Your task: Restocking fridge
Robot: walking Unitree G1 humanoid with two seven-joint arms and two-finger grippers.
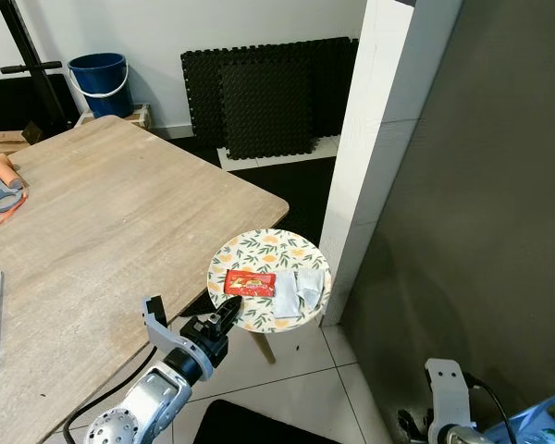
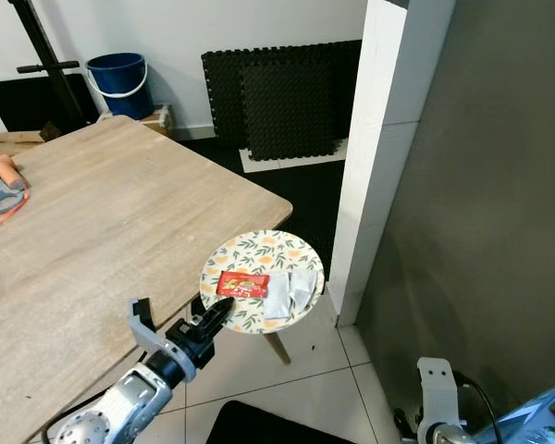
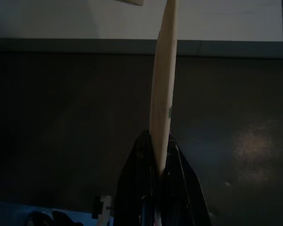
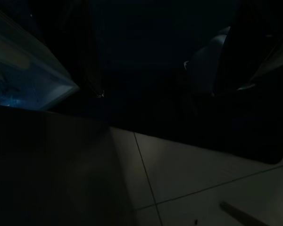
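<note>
Home room: wooden table [image 1: 120, 222], foam mats [image 1: 268, 92]

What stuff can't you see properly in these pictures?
- Right gripper: cut off by the bottom edge of the eye views; fingers can't be judged.
- Right wrist view: too dark; a pale packet is unreadable.
- Red packet on the plate: print too small.
- Plate rim under the left gripper: hidden by its fingers.

Your head views are bright, sharp and evenly lit, with soft shadows. Both wrist views are dim; the right one is nearly black.
</note>
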